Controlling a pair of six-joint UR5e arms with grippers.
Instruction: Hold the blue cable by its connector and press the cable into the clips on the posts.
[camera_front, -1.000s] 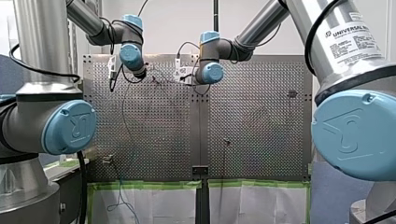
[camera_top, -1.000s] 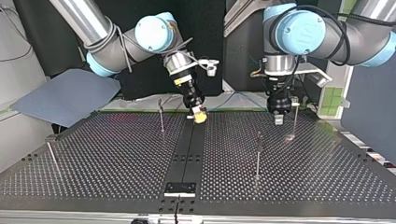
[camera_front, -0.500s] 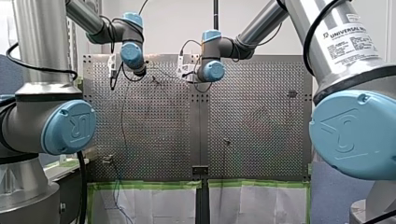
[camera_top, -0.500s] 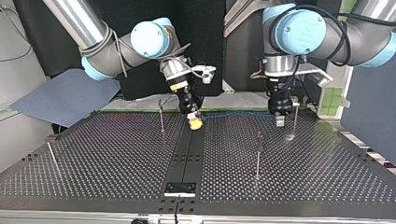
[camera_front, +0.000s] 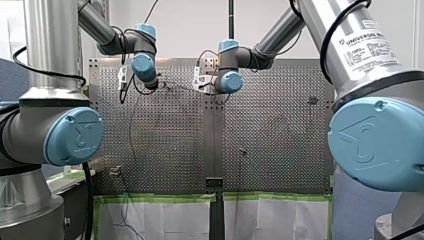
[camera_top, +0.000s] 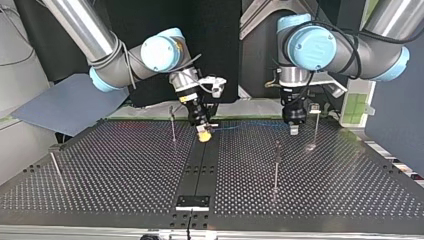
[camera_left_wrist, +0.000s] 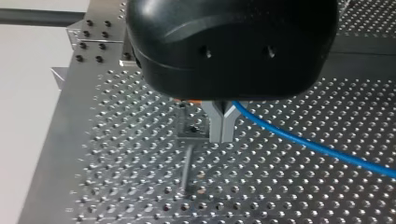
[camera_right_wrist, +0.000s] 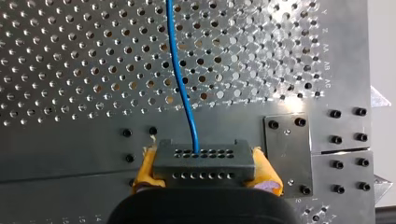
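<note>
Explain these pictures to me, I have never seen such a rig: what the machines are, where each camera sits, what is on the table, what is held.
These are two jointed robot arms, silver tubes with blue caps, working over a perforated metal table. The front view looks from behind the arms; the top view faces them from across the table, so sides are swapped there. Each wrist view looks along one arm's own gripper. Thin metal posts stand on the table. My right gripper, with yellow pads, is shut on a dark grey connector block, from which a thin blue cable runs out. In the top view that cable stretches across to my left gripper, whose metal fingers look shut on it.
</note>
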